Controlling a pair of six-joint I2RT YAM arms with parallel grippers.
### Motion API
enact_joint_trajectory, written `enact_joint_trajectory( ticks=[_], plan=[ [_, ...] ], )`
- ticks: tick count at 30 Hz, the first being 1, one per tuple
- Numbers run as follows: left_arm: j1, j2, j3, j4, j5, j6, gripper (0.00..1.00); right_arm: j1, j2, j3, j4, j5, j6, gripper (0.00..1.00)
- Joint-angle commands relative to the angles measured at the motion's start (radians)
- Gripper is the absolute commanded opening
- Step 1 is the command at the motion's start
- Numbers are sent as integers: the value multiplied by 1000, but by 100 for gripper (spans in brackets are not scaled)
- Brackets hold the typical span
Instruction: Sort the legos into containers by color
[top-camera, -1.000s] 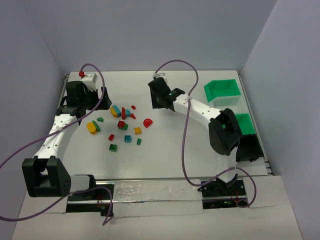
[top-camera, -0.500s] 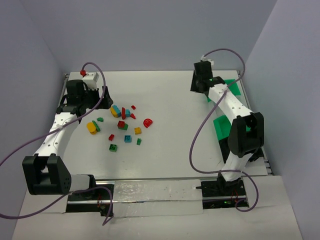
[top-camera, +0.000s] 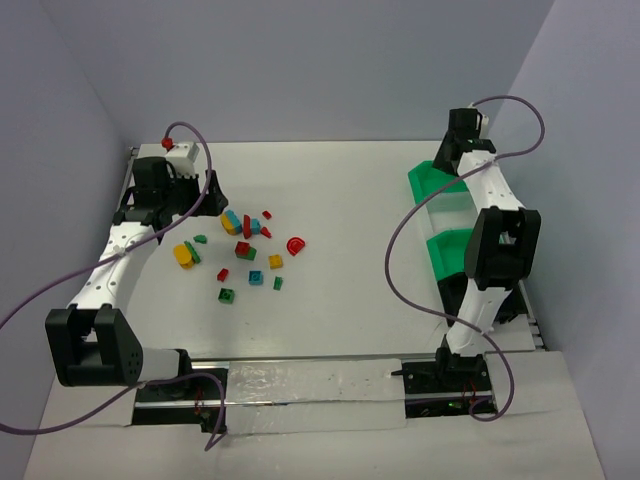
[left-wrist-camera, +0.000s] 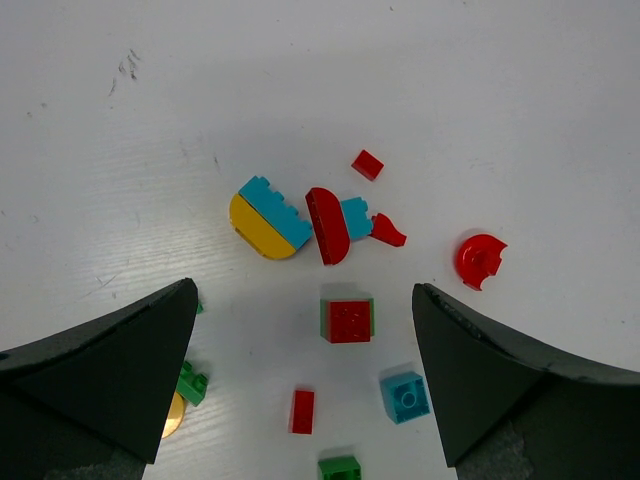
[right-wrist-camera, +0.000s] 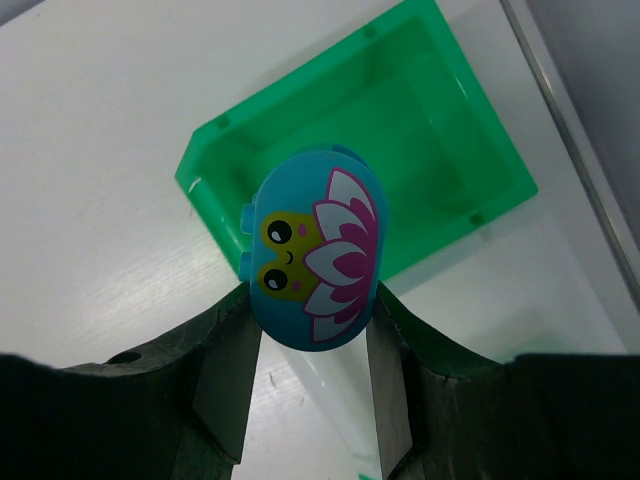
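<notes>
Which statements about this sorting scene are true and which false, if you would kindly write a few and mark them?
1. The right gripper holds a blue rounded brick printed with a frog face and pink petals. True.
2. That brick hangs over a red bin. False: the bin beneath it is green.
3. The left gripper is shut on a yellow brick. False: it is open and holds nothing.
4. A red semicircular piece lies on the table, touching no other brick. True.
</notes>
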Motion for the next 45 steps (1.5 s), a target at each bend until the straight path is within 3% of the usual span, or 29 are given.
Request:
enact_joint_trajectory(
  ticks=[1, 6, 10, 15, 18, 22, 26, 30, 33, 38, 45],
  plan=[
    [5, 3, 49, 19, 25, -6, 99, -16, 63, 107, -32, -28, -4, 37],
    [5, 10, 51, 15, 23, -2, 99, -30, 127, 177, -61, -46, -3, 46],
    [5, 13, 51, 15, 24, -4, 99, -30, 139, 201, -86, -52, 1, 78],
    [5, 13, 51, 16, 26, -5, 99, -30, 105, 189, -111, -50, 15, 93],
    [5, 10, 51, 14, 31, -5, 99, -30, 56, 158, -106, -106, 4, 94],
    [5, -22, 43, 16, 44, 1, 99, 56, -150, -23, 19, -275, -114, 97],
    [18, -60, 30, 22, 76, -15, 99, 258, -233, -116, 15, -389, -244, 98],
    [92, -86, 32, 23, 187, -49, 99, 462, -287, -277, 48, -612, -428, 98],
    [176, -75, 50, 13, 339, -85, 99, 644, -289, -334, 54, -696, -526, 97],
    [259, -39, 72, 1, 465, -109, 99, 853, -233, -368, 94, -739, -646, 96],
    [263, -53, 50, 16, 499, -111, 99, 990, -57, -233, 137, -733, -688, 94]
  ],
)
